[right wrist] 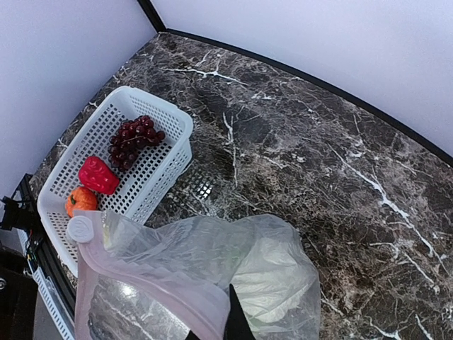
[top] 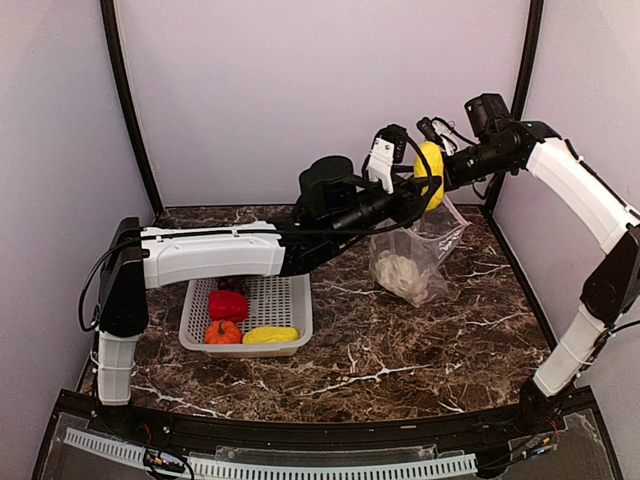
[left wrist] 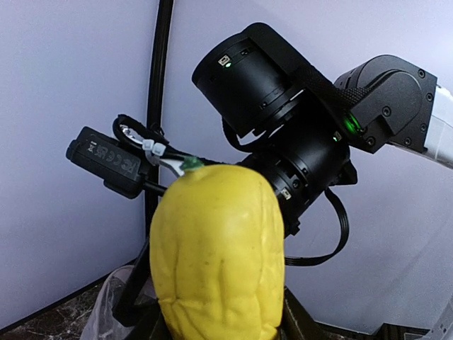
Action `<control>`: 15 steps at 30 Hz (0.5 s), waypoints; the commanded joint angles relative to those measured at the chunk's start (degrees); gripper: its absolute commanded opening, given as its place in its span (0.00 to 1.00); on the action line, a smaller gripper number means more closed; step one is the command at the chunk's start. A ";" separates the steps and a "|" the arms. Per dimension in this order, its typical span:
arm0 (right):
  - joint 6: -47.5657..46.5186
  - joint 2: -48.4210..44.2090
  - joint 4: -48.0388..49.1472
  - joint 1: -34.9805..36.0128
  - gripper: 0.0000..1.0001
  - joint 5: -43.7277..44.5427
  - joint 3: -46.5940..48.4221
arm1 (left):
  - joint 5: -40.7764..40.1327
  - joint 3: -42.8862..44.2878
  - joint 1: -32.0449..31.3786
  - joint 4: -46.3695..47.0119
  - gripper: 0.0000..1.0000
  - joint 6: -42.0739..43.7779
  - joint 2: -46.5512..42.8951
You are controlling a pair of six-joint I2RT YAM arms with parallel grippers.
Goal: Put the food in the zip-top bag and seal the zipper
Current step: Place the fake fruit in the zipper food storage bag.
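Left pincer [left wrist: 219, 322] pinches a yellow piece [top: 430, 172] upright in the air, directly above the bag [top: 420, 245]. Right pincer [right wrist: 230, 326], with only one dark fingertip in view, pinches the bag's raised rim by the pinkish zipper [right wrist: 152, 273]. The mouth is open and faces upward. The bag's lower end rests on the surface [top: 400, 350], right of the basket [top: 290, 300] and apart from it. A cauliflower [top: 398, 272] lies inside the bag. The basket holds a pepper [top: 228, 305], an orange fruit [top: 222, 333], a second yellow piece [top: 270, 335] and grapes [right wrist: 134, 138].
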 commanded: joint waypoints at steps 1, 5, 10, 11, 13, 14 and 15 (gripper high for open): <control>1.57 -0.19 0.84 0.49 0.00 -2.47 1.04 | -8.84 3.54 -0.38 -0.74 0.34 3.66 2.03; 1.50 0.10 0.62 0.49 0.00 -1.67 1.81 | -12.60 6.27 -0.66 -5.70 0.39 4.25 4.25; 1.82 0.37 0.49 0.49 0.00 -0.33 2.65 | -20.03 5.82 -0.93 -8.71 0.45 2.88 4.96; 1.89 0.57 0.49 0.49 0.00 -0.17 2.71 | -21.21 5.65 -1.00 -8.93 0.47 2.71 4.97; 2.01 0.72 0.49 0.48 0.00 0.18 2.83 | -22.58 5.25 -0.96 -9.48 0.51 2.12 4.97; 2.02 0.76 0.46 0.45 0.00 0.23 2.95 | -22.91 5.10 -0.98 -9.56 0.52 2.11 4.93; 2.01 0.76 0.40 0.49 0.00 0.24 2.97 | -23.40 4.73 -0.96 -9.54 0.55 2.25 4.95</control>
